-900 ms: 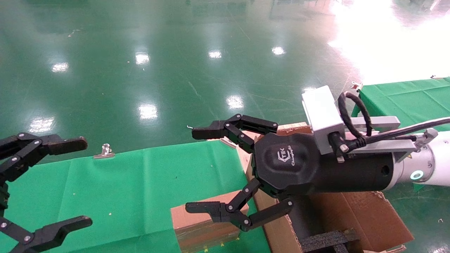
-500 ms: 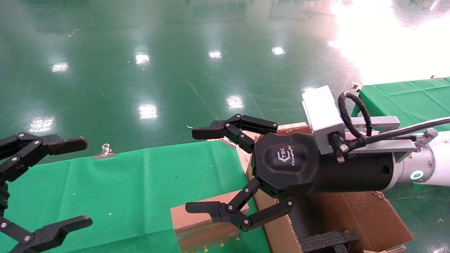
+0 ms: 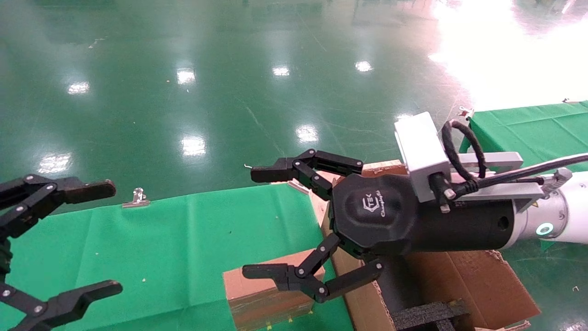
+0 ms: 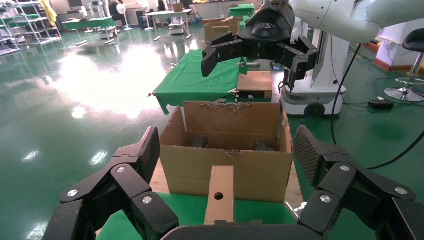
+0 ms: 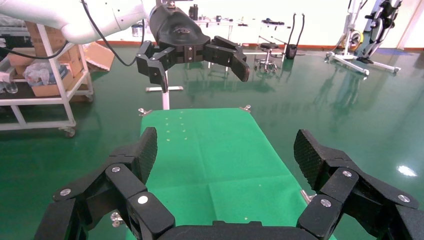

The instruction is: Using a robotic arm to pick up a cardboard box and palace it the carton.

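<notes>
Below the right gripper (image 3: 262, 220), on the green-draped surface (image 3: 161, 239): the cardboard box (image 3: 264, 294), small, brown, taped, untouched, lying just under the lower finger and apart from it, a small gap from the wall of the carton (image 3: 464, 285). Seen through the left wrist camera as a narrow brown slab with a round hole (image 4: 220, 195), set in front of the carton's near wall (image 4: 227, 167), between the surface edge and the big container.

Right gripper spread wide, nothing between the fingers, held high on the white robotic arm (image 3: 565, 216) with its teal ring lit, reaching across the top of the carton toward the box side. Ragged flaps and black foam dividers (image 3: 427, 315) visible beneath the wrist. Left gripper (image 3: 69, 239) likewise splayed and empty, parked well off on the far side of the surface from the box, facing the carton.

Step in hand, by the look of it: the approach, with no grasp made and nothing yet in the carton. Next move likely to call for lowering the right gripper so the open fingers straddle the box, closing on its two long faces, then lifting clear of the tall flap before carrying across. Tight spot near the carton wall: a finger liable to catch the cardboard there.
</notes>
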`<state>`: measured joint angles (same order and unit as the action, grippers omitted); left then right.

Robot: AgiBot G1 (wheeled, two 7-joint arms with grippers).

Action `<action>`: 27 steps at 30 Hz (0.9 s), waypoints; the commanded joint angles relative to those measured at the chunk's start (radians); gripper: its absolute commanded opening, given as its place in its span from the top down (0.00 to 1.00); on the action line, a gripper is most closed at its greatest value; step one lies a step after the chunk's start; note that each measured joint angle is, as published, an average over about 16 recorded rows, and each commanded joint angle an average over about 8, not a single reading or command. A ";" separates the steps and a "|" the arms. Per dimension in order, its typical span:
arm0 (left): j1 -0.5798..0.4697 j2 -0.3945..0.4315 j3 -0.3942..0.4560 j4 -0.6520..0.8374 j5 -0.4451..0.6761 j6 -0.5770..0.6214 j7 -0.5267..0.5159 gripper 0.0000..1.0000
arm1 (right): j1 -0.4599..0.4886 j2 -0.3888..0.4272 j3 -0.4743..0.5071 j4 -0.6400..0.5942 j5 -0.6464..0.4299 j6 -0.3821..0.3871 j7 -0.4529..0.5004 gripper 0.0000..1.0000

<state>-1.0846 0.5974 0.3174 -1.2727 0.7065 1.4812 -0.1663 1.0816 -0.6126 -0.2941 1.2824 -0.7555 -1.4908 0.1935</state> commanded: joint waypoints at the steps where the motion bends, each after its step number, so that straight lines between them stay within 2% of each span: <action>1: 0.000 0.000 0.000 0.000 0.000 0.000 0.000 1.00 | -0.002 0.000 0.000 0.000 0.002 0.001 0.000 0.00; 8: 0.000 0.000 0.000 0.000 0.000 0.000 0.000 1.00 | 0.041 -0.024 -0.062 -0.015 -0.124 0.005 0.015 0.00; 19: 0.000 0.000 0.001 0.000 0.000 0.000 0.000 1.00 | 0.187 -0.116 -0.229 -0.052 -0.464 -0.022 0.052 0.00; 27: 0.000 0.000 0.001 0.000 0.000 0.000 0.000 1.00 | 0.311 -0.200 -0.339 -0.065 -0.669 -0.059 0.107 0.00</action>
<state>-1.0850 0.5972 0.3183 -1.2723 0.7060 1.4811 -0.1659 1.3874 -0.8128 -0.6333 1.2174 -1.4138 -1.5477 0.2965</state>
